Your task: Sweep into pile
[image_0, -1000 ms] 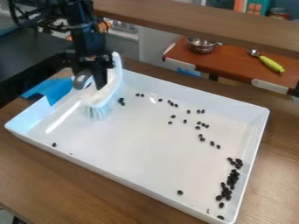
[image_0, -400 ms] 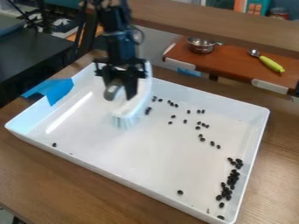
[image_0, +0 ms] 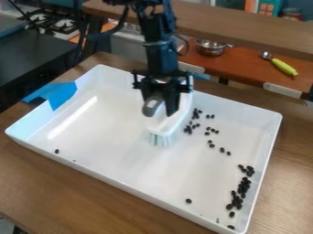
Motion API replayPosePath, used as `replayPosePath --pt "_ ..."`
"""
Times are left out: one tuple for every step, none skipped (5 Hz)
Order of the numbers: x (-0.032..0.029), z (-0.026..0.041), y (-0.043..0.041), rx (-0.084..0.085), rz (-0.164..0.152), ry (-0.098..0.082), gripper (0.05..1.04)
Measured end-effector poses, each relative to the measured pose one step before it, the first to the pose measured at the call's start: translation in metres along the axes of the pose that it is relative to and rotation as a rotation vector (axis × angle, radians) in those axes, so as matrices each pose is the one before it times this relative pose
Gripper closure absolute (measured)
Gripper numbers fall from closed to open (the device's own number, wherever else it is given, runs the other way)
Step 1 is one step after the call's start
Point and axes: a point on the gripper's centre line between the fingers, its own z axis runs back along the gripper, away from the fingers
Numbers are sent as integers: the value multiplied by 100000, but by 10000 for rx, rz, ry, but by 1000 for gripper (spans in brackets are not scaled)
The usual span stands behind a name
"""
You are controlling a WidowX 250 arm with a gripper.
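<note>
My gripper (image_0: 164,106) hangs over the upper middle of the white tray (image_0: 122,183), shut on the white brush (image_0: 175,119). The brush's pale bristles touch the tray floor, and its grey-ended handle sticks out to the left of the fingers. Just right of the brush, a loose cluster of black beans (image_0: 189,129) lies near the back wall. Several more beans are scattered to the right of these. A dense pile of beans (image_0: 239,194) sits along the right wall. One bean (image_0: 188,201) lies near the front and another (image_0: 56,151) at the left.
Blue tape (image_0: 60,94) covers part of the tray's left rim. Behind the tray, a wooden shelf (image_0: 245,33) crosses the view. A metal pot (image_0: 211,47) and a green-handled scoop (image_0: 284,67) rest on a red-brown surface. A black stovetop stands at upper left.
My gripper and the brush have moved right across the tray. Beans that lay spread along the back are now gathered closer together at the brush's right side.
</note>
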Motion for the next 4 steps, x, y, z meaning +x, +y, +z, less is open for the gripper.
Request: replayPosePath --pt "266 -671 -2650 -39 -511 -9 590" --pt "105 -582 -2005 -41 -300 17 590" --pt "-258 -891 -2244 -10 -414 29 590" --pt "-204 -582 -2197 61 -293 29 590"
